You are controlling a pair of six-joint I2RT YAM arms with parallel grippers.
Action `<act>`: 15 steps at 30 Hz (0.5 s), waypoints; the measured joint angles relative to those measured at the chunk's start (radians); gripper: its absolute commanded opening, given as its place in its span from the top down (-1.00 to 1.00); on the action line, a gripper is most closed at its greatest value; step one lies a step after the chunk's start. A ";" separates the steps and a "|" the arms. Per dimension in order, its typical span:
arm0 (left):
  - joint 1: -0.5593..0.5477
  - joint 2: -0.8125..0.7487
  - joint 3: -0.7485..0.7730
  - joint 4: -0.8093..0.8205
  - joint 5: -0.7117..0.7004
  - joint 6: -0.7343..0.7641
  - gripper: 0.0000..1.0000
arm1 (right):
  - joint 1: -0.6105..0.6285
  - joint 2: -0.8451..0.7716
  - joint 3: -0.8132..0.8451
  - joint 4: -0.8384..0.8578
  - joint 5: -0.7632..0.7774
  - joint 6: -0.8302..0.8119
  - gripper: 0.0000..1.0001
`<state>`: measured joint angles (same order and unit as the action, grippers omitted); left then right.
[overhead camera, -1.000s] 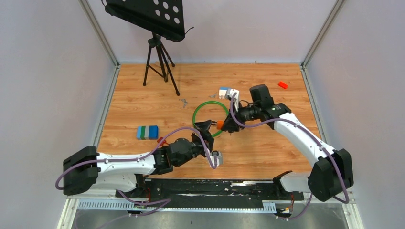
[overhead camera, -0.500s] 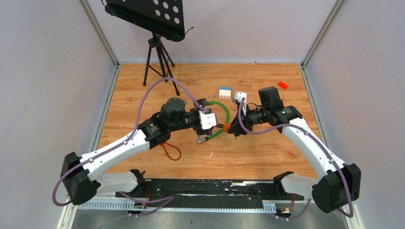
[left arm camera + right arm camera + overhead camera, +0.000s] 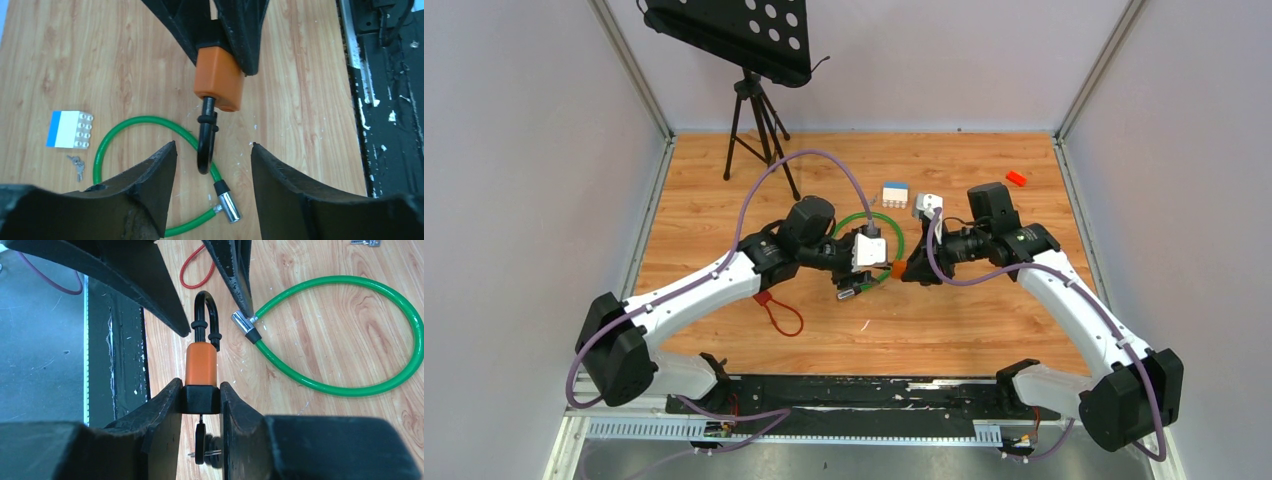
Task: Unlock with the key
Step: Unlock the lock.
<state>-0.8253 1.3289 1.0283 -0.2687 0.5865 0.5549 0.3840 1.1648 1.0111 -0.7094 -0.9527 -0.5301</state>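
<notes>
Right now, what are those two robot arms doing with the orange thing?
The right gripper is shut on an orange padlock, holding it over the table with its black shackle pointing at the other arm. A key seems to stick out of its underside. The left gripper is open, one finger on each side of the shackle, not touching it. A green cable lies loose on the table below.

Orange padlock (image 3: 201, 365) with black shackle (image 3: 206, 300), green cable (image 3: 350, 387), red cord (image 3: 192, 270), blue-and-white block (image 3: 67, 130), light wood-grain table (image 3: 300, 100).
</notes>
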 measured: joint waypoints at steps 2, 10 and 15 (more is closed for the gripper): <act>0.000 0.001 0.000 0.013 -0.013 0.000 -0.13 | 0.000 0.001 0.000 0.000 -0.004 0.000 1.00; -0.024 0.003 -0.002 0.080 -0.112 0.026 0.10 | -0.004 0.031 0.000 0.001 -0.029 0.007 1.00; -0.104 0.003 -0.060 0.166 -0.245 0.088 0.27 | -0.027 0.064 0.000 0.005 -0.061 0.036 1.00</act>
<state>-0.9291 1.3323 0.9680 -0.1024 0.3416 0.6426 0.3569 1.2285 1.0107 -0.7048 -1.0134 -0.4942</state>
